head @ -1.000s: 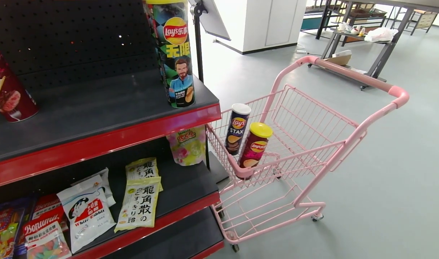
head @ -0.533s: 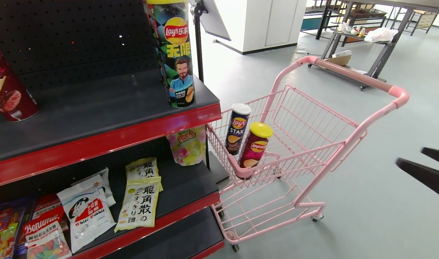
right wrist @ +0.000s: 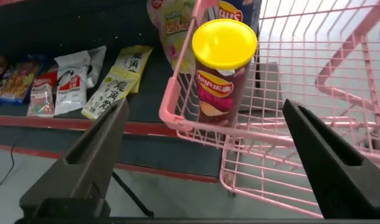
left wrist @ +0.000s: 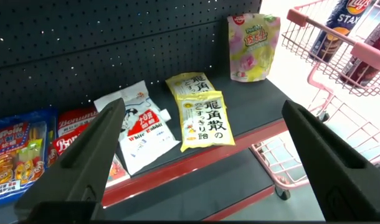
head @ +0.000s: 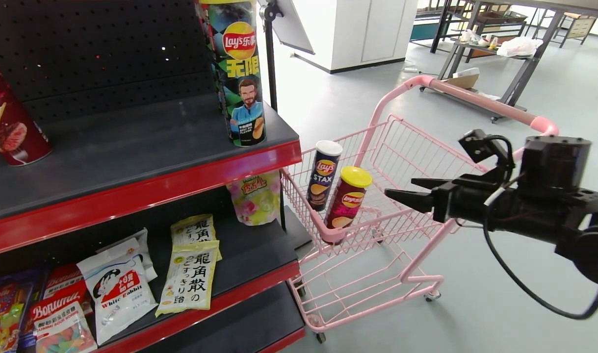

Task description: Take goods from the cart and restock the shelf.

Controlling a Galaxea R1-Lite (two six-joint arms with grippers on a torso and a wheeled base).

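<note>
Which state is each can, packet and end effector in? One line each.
Yellow-lidded can: upright in the cart, lid on.
White-lidded can: upright in the cart, lid on.
Tall can: upright on the top shelf.
Yellow packets: lying flat on the lower shelf.
Right end effector: open, empty.
Left end effector: open, empty.

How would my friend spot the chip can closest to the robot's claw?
Find the pink cart beside the black-and-red shelf. Two chip cans sit together in its corner nearest the shelf. Yours is the dark red can with the bright yellow lid; its neighbour, the dark blue can, has a white lid.
</note>
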